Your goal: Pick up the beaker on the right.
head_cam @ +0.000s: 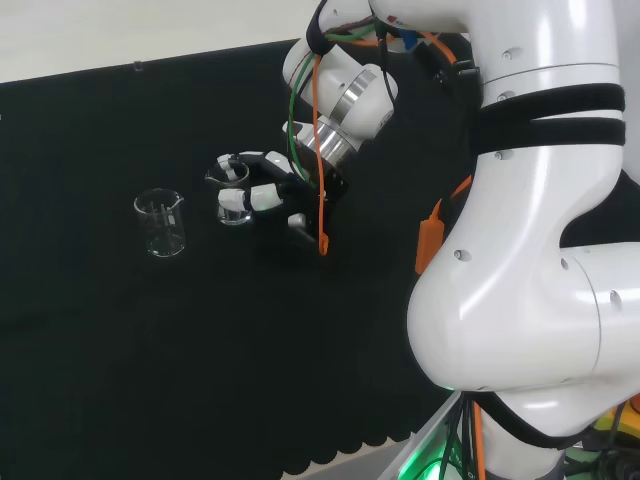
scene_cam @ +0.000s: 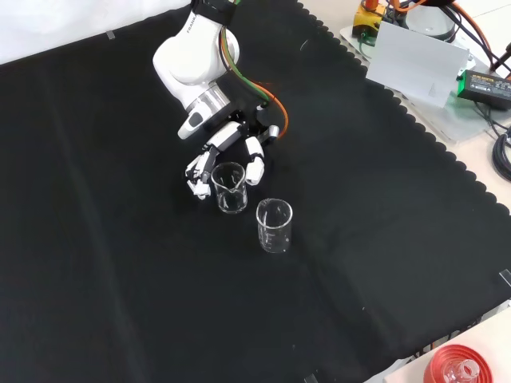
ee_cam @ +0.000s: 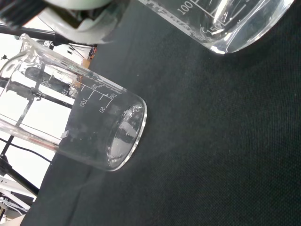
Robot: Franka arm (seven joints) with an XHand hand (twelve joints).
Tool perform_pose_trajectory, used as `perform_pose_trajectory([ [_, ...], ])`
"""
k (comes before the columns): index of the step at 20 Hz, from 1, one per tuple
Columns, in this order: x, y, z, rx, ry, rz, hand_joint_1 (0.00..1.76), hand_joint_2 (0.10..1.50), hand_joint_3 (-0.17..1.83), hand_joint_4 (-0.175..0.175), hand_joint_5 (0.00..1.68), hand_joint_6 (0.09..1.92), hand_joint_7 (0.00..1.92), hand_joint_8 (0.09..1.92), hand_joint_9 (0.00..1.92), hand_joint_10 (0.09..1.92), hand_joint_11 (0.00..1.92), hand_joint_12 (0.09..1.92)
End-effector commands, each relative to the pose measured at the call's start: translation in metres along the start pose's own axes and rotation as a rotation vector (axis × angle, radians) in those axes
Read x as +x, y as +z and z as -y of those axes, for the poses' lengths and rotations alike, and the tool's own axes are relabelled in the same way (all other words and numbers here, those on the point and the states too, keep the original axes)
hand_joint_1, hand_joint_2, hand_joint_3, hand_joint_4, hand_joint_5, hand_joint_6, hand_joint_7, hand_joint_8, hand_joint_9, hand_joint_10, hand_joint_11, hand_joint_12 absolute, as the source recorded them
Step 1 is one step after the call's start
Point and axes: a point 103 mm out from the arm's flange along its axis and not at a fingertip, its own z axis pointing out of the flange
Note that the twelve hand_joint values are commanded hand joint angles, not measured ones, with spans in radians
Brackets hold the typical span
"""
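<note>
- The surface [scene_cam: 120, 263] is mostly covered in black cloth, and two clear glass beakers are seen standing upright on it.
- The white arm [head_cam: 540, 230] is reached across the cloth in the head view, with green and orange cables run along it down to the wrist.
- The hand [scene_cam: 227, 152] is brought right up to one beaker [scene_cam: 229, 187], the one standing to the right in the head view [head_cam: 232, 195] and higher up in the front view. Its fingers [scene_cam: 255, 167] are curled down on both sides of the glass, so the beaker is pretty much cupped between them. Actual contact with the glass can't be made out for sure, tbh. The beaker is seen with its base on the cloth.
- The other beaker [scene_cam: 274, 226] is left free, just beside the first one in the front view and well to the left of it in the head view [head_cam: 160, 223].
- Printed scale marks are seen on both beakers [ee_cam: 89, 127] up close in the wrist view.
</note>
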Motion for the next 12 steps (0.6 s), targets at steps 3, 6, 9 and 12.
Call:
perform_pose_trajectory([
  [3,0.0007,0.0016,0.0005,-0.013,-0.001,-0.010,0.90,0.58,0.58,-0.022,0.49,0.09,0.48,0.55,0.43,0.61,0.00,1.26],
  [6,0.0004,0.0013,0.0010,-0.018,-0.003,-0.017,0.91,0.59,0.58,-0.023,0.51,0.09,0.49,0.56,0.44,0.61,0.00,1.26],
  [9,-0.0002,-0.0006,0.0014,-0.026,-0.002,-0.029,0.92,0.59,0.58,-0.023,0.51,0.09,0.50,0.56,0.45,0.61,0.00,1.27],
  [12,-0.0007,-0.0016,0.0012,-0.024,-0.003,-0.029,0.92,0.59,0.59,-0.023,0.52,0.09,0.50,0.56,0.45,0.61,0.00,1.27],
])
